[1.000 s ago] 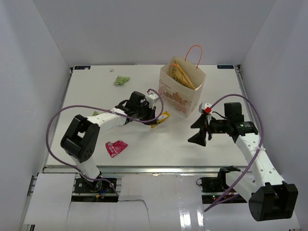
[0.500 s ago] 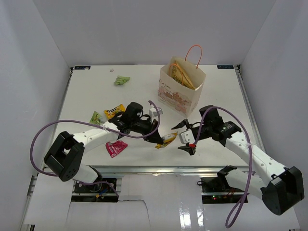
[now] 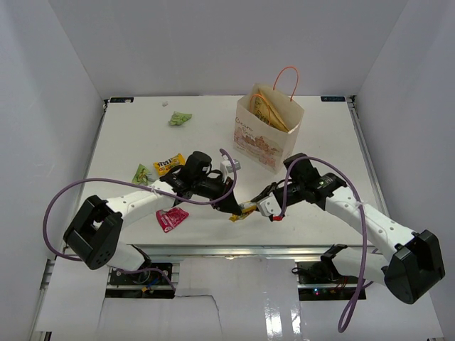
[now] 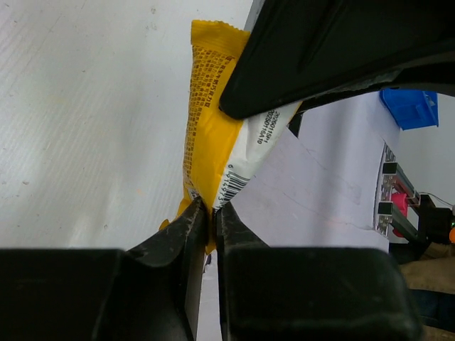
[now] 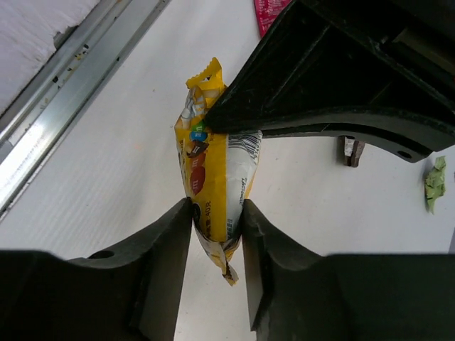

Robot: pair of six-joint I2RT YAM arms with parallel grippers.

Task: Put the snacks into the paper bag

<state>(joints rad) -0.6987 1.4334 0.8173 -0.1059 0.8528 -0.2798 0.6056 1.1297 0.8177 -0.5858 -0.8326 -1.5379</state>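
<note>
While left tool [image 4: 211, 208] pinches the yellow packet [image 5: 212, 160], right tool [image 5: 217, 217] is closing on its other end.

The left gripper [image 3: 229, 204] and right gripper [image 3: 264, 207] meet at a yellow packet [image 3: 244, 211] (paper bag [image 3: 264, 145] upright behind).

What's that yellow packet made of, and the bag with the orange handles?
The yellow packet is probably thin printed plastic film, glossy: it crinkles and has a zigzag-cut sealed end. The paper bag looks like matte cream paper: it stands stiff with sharp folds and a printed side.
</note>
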